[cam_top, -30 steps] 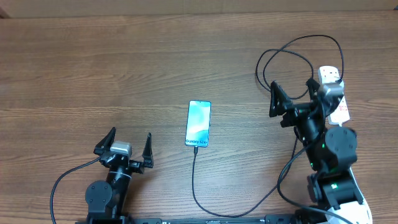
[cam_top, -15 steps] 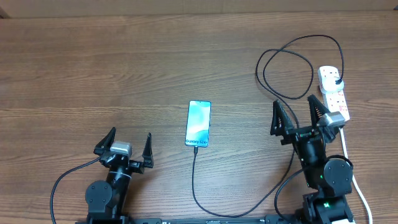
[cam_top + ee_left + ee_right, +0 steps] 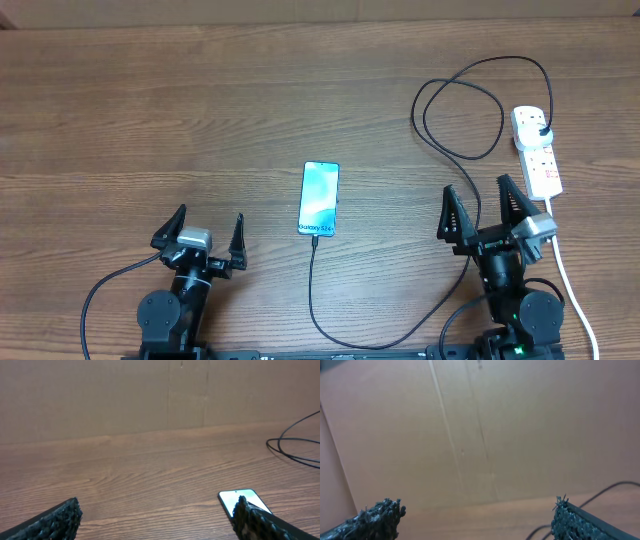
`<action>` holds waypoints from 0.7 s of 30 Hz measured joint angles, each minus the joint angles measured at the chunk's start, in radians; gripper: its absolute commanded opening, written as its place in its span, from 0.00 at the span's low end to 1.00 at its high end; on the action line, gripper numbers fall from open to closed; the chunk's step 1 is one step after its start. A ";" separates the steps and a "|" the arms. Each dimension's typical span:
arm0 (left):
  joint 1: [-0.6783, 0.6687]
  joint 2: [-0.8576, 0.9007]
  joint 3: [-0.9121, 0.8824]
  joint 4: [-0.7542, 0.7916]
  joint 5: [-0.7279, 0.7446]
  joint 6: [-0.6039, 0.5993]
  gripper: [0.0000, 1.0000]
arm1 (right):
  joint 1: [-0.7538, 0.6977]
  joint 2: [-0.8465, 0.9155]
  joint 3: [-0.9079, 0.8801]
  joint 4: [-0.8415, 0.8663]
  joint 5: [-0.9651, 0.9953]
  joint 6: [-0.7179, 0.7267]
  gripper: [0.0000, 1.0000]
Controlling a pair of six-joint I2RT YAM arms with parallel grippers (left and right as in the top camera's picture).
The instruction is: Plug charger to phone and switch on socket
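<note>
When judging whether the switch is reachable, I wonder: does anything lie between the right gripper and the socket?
Nothing visible blocks it. From overhead, only bare table separates the open right gripper from the socket. The charger cable's loop lies close beside that path, and the socket's white lead trails past the arm.

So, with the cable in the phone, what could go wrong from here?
1. The charger passes close by the right fingers; a move of that arm could snag it and pull the tip out of the phone.
2. The white lead of the socket runs just beside the same fingers, so it could be caught and drag the socket.
3. The switch state is too small to read, so power may be off.
</note>
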 measured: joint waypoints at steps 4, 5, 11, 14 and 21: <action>0.000 0.000 0.000 0.000 0.000 0.000 0.99 | 0.000 -0.060 0.000 -0.061 0.000 0.004 1.00; 0.000 0.000 0.000 0.000 0.000 0.000 1.00 | 0.000 -0.077 0.000 -0.097 -0.001 0.004 1.00; 0.000 0.000 0.000 0.000 0.000 0.000 1.00 | 0.000 -0.175 0.000 -0.336 -0.001 0.006 1.00; 0.000 0.000 0.000 0.001 0.000 0.000 1.00 | 0.000 -0.233 0.000 -0.482 0.000 0.007 1.00; 0.000 0.000 0.000 0.000 -0.001 0.000 0.99 | 0.000 -0.248 0.000 -0.557 -0.001 0.006 1.00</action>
